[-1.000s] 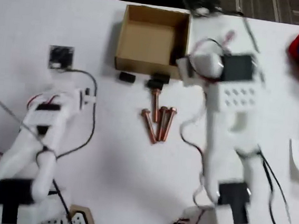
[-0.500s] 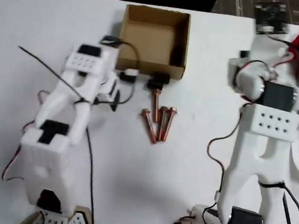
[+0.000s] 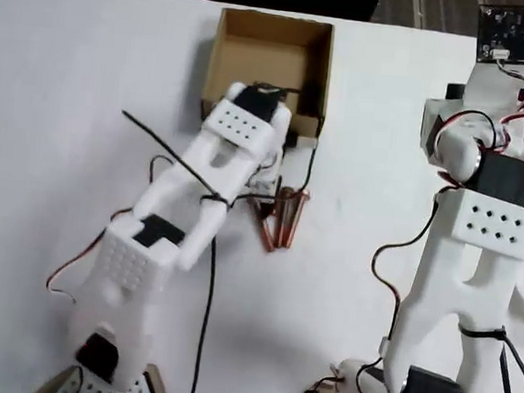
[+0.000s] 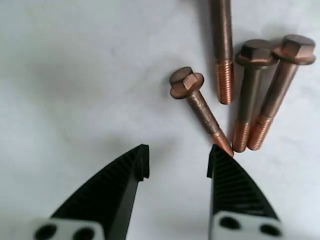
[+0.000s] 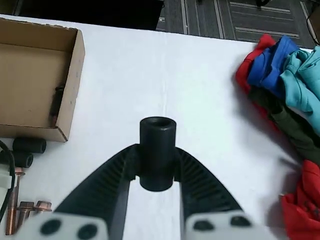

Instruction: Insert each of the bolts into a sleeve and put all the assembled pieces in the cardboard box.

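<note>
1. Left wrist view: the left jaws stand open and empty over the white worktop (image 4: pixel 75 60). One black tip is just at the threaded end of the nearest copper-coloured hex-flange bolt (image 4: pixel 199 106).
2. Three more copper-coloured bolts (image 4: pixel 248 97) lie just beside it, two of them touching along their shanks.
3. Right wrist view: the right jaws are clamped on a short black cylindrical sleeve (image 5: pixel 157 152). It is held upright off the worktop, well to the right of the bolts, with its bore facing up and clear.
4. Two more black sleeves (image 5: pixel 29 145) lie just beside the near wall of the open cardboard box (image 3: pixel 266 62), which sits at the far side with the bolts near of it.
5. Each bolt looks stiff, smooth and heavy for its size, so it will likely roll or swing if pinched at one end. The plain shank just under the head seems the best hold, leaving the thread free.
6. The sleeve looks light and rigid, and a hold round its middle suits it.
7. A heap of coloured cloth (image 5: pixel 285 75) lies far right.
</note>
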Controlling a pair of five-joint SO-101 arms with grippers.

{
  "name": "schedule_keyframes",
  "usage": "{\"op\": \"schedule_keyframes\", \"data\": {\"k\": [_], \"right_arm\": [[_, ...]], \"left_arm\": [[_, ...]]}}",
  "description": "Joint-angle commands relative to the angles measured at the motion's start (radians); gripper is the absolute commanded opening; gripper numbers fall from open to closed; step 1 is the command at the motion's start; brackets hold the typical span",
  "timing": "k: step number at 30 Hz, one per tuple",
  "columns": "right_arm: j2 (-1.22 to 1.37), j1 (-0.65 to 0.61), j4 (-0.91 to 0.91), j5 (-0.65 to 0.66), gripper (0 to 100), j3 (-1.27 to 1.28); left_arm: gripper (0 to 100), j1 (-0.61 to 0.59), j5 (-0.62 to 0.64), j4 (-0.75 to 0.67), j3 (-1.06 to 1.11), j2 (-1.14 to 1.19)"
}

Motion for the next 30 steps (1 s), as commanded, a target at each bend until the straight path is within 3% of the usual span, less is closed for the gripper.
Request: {"op": "schedule_keyframes", "data": {"k": [1,8,24,27,30], "right_arm": [[-0.05,0.01,-0.007,-0.003,2.2,-0.038],[-0.048,0.01,-0.008,-0.002,2.2,-0.037],[-0.048,0.012,-0.01,-0.002,2.2,-0.035],[-0.048,0.012,-0.01,0.0,2.2,-0.035],[-0.047,0.012,-0.013,0.0,2.2,-0.034]], "left_arm": [[21,0.006,0.043,-0.025,-0.042,0.012],[21,0.015,0.264,-0.069,-0.044,0.063],[21,0.003,0.269,-0.155,-0.042,0.186],[15,-0.032,0.264,-0.141,-0.05,0.184],[1,-0.086,0.195,-0.141,-0.088,0.186]]}}
